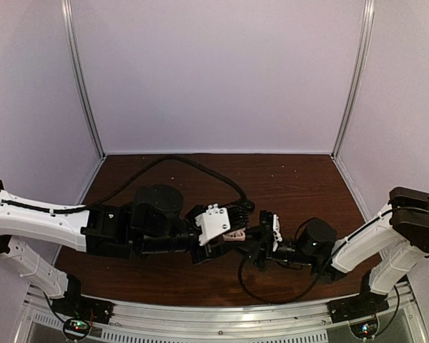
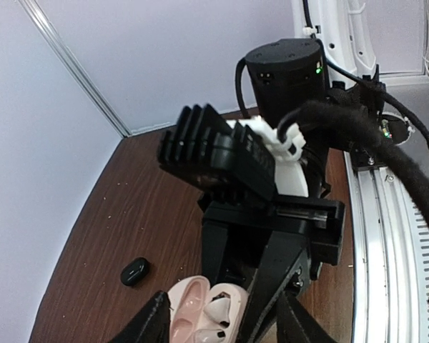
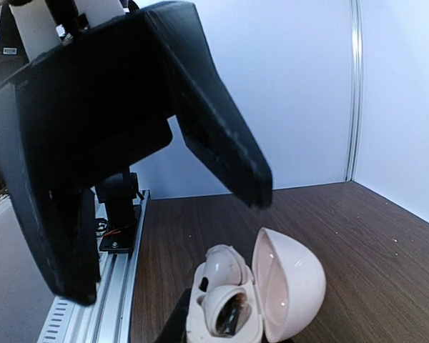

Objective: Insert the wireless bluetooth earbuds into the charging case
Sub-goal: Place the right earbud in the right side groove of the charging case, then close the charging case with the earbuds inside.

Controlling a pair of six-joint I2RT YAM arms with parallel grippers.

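Left claw (image 2: 222, 300): fingers spread well apart, gripping nothing. They straddle the case (image 3: 286, 286), one on either side, with no visible contact.

Right claw (image 1: 249, 241): closed on the case, black fingers pinching its lower half. The two claws meet nose to nose over the middle of the table (image 1: 293, 179).

Case: pale pink, lid hinged open and standing up on the side away from the rail. It is held above the table.

Earbuds: one white earbud (image 2: 216, 313) sits in a well of the case, rounded end up. In the right wrist view the second well shows a white rim with a dark centre. Earbud or empty socket, cannot tell.

Black object (image 2: 134, 271): small, oval, lies on the table well apart from the case. Too small to identify.

Cable (image 1: 200, 168): black, loops across the table behind the left arm.
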